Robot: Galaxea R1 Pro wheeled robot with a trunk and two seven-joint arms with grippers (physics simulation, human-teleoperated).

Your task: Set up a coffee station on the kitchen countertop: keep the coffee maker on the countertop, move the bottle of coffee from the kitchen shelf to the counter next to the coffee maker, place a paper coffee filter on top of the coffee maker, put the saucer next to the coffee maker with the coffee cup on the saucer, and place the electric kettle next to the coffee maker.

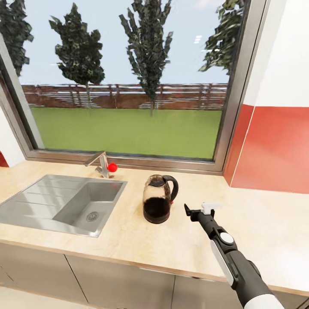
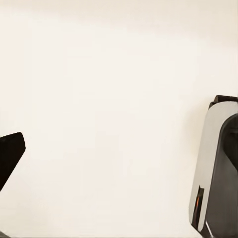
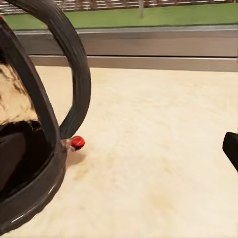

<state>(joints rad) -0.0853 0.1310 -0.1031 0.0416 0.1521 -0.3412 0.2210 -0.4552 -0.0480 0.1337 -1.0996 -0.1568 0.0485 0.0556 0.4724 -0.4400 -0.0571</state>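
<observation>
The electric kettle [image 1: 158, 201], smoky glass with dark contents and a black loop handle, stands upright on the tan kitchen countertop [image 1: 128, 244], right of the sink. My right gripper [image 1: 199, 210] hovers low over the counter just right of the kettle's handle, open and holding nothing. In the right wrist view the kettle [image 3: 29, 148] looms close beside the open gripper [image 3: 121, 153], with a small red switch [image 3: 78, 142] at its base. In the left wrist view my left gripper [image 2: 119, 153] is open over a plain beige surface, one black fingertip [image 2: 10, 156] showing.
A steel sink [image 1: 64, 204] with a faucet [image 1: 101, 163] and red knob [image 1: 112, 167] lies left of the kettle. A large window runs behind the counter, and a red wall panel [image 1: 274, 150] closes the right side. Bare worktop stretches right of my gripper.
</observation>
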